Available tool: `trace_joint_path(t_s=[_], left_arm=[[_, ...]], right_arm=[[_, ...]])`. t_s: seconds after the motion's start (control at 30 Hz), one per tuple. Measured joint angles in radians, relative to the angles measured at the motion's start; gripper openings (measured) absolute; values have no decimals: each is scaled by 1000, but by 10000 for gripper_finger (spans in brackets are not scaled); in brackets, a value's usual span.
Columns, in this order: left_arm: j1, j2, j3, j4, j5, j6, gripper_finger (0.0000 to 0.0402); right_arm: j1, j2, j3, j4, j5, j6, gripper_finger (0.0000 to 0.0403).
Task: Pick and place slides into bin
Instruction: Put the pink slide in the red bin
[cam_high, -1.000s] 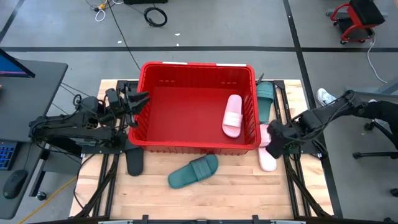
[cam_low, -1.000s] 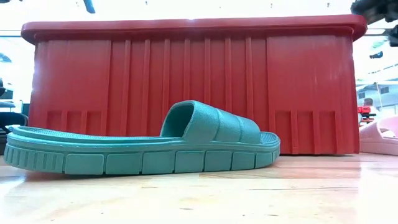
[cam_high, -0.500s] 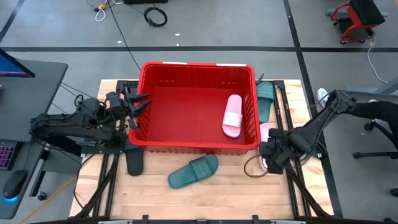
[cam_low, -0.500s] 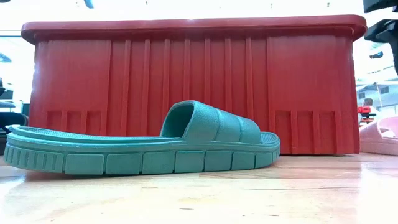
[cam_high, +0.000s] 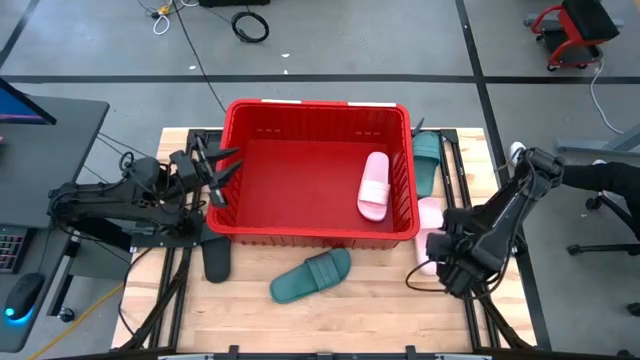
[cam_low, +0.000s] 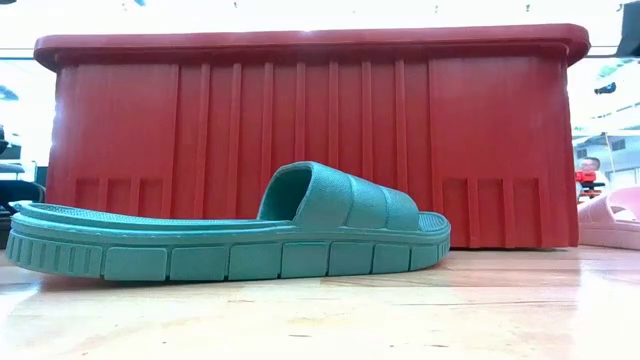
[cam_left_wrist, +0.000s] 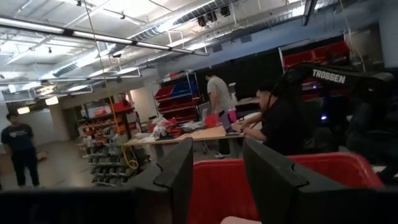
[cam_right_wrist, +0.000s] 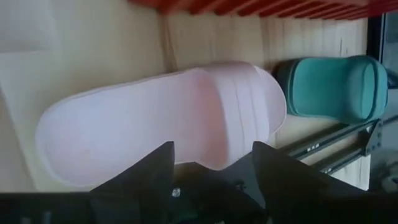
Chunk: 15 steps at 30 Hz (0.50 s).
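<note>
Slides lie in five places around the bin (cam_high: 240, 225), which sits at the middle back of the tabletop (cam_high: 330, 320). From left to right in the high view: the left gripper (cam_high: 217, 175) hangs at the bin's left wall, level with the rim, as it did half a second ago, its jaws spread wide with nothing between them; the left wrist view shows red crate wall between and below the two fingers (cam_left_wrist: 177, 177) and people in the room beyond. A black slide (cam_high: 216, 259) lies on the tabletop just in front of the bin's left front corner. A teal slide (cam_high: 312, 276) lies slanted in front of the bin, apart from its front wall; the low view shows it side-on (cam_low: 230, 240) before the red wall (cam_low: 130, 120). One pink slide (cam_high: 374, 185) rests inside the bin toward its right wall. A second teal slide (cam_high: 427, 162) lies outside the right wall near the back. A second pink slide (cam_high: 430, 215) lies in front of it, beside the right front corner. Compared with half a second ago, the right gripper (cam_high: 452, 272) has shifted toward the front edge and now sits over the near end of that pink slide. The right wrist view shows the pink slide (cam_right_wrist: 155, 130) just beyond the parted, empty jaws, with the teal slide (cam_right_wrist: 333, 87) past it.
</note>
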Motion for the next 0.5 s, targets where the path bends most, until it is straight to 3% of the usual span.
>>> trace_joint_path(t_s=[0.37,0.5], left_arm=[[0,0,0,-31,2,107,150],[0,0,0,-30,2,119,153]], right_arm=[[-109,179,-152,189,215,14,211],[-194,255,-186,265,192,-65,200]])
